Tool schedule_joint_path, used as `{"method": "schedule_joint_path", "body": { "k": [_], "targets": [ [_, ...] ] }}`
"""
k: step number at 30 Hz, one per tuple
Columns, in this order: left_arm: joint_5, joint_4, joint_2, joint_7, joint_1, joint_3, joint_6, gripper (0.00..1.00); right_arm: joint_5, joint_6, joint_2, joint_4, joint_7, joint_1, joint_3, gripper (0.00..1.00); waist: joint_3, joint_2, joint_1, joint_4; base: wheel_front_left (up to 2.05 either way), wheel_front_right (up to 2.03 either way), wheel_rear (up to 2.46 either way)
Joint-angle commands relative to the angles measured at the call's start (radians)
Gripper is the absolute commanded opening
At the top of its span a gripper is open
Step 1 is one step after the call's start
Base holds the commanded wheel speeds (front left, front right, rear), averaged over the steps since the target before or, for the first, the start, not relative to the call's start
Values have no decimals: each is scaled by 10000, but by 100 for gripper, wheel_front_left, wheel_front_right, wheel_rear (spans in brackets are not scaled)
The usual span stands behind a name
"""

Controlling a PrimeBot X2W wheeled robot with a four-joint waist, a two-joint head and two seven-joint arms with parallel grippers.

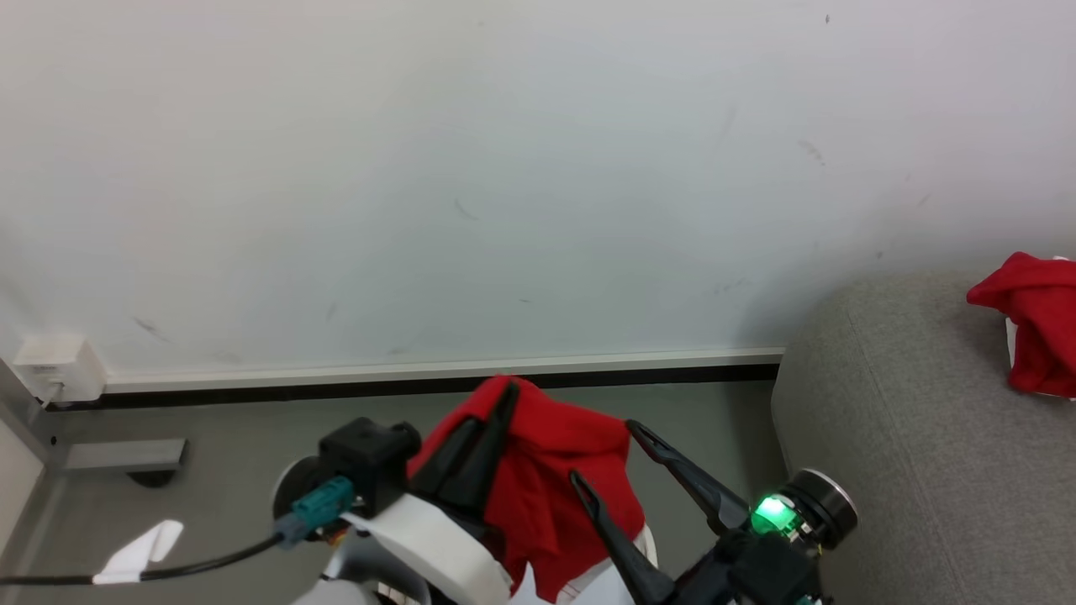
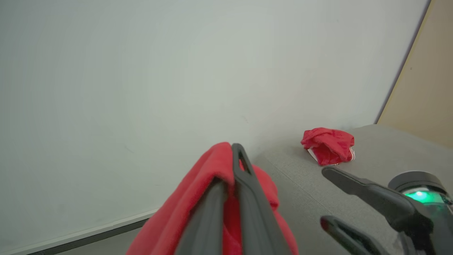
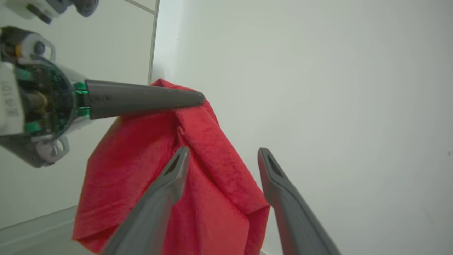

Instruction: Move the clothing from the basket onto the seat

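One piece of the clothing, a bright red garment, hangs above the floor with my left gripper shut on its top fold. In the left wrist view the closed left gripper pinches the same red cloth. My right gripper stands open just right of the hanging cloth, holding nothing; its own view has that gripper spread in front of the garment. A second red garment lies on the grey seat at the far right. The basket is partly in view.
A pale wall with a skirting board runs across ahead. A white socket box sits at the left by the floor, and a black cable trails from my left wrist. A beige panel stands beyond the seat.
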Motion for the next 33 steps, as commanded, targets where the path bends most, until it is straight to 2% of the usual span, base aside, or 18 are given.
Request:
{"method": "schedule_joint_path", "body": {
  "k": [1,11,12,13,14,16,17,18,19,27,33],
  "targets": [
    [170,-123,-101,86,3,-144,-51,0,87,-25,-99,164,7,-333,207,100,-9,-1,1,-9,0,0,0],
    [206,-304,-900,444,-287,-1161,-592,0,659,-25,-99,1738,7,-1120,828,100,-40,-1,1,172,0,0,0],
    [198,-253,-935,451,-295,-1207,-628,0,824,-25,-81,1906,9,-1111,841,72,-46,-1,1,198,0,0,0],
    [194,-192,-962,440,-290,-1238,-640,0,1007,-25,-61,2087,9,-1125,871,17,-55,-1,1,225,0,0,0],
    [176,-134,-986,422,-268,-1256,-660,0,1107,-25,-38,2174,7,-1179,905,0,-61,-1,1,249,0,0,0],
    [156,-13,-999,357,-199,-1285,-665,0,1378,-25,-13,2305,7,-1222,839,0,-64,-1,1,287,0,0,0],
    [219,65,-977,313,-181,-1277,-629,9,1485,-25,-16,2340,7,-1226,745,0,-60,-1,1,300,0,0,0],
    [259,147,-980,228,-154,-1270,-623,42,1543,-25,-11,2353,7,-1235,642,0,-52,-1,1,309,0,0,0],
    [275,264,-987,145,-115,-1254,-619,99,1568,-25,-9,2367,7,-1237,542,0,-41,-1,1,312,0,0,0],
    [377,1071,-1186,-446,111,-1392,-749,100,1430,-25,-70,2326,7,-1312,-662,0,158,-1,1,-89,0,0,0],
    [457,1664,-1435,-851,124,-1505,-858,100,1202,-25,-182,2071,7,-1291,-1589,0,443,-1,1,-986,0,0,0]
  ]
}}
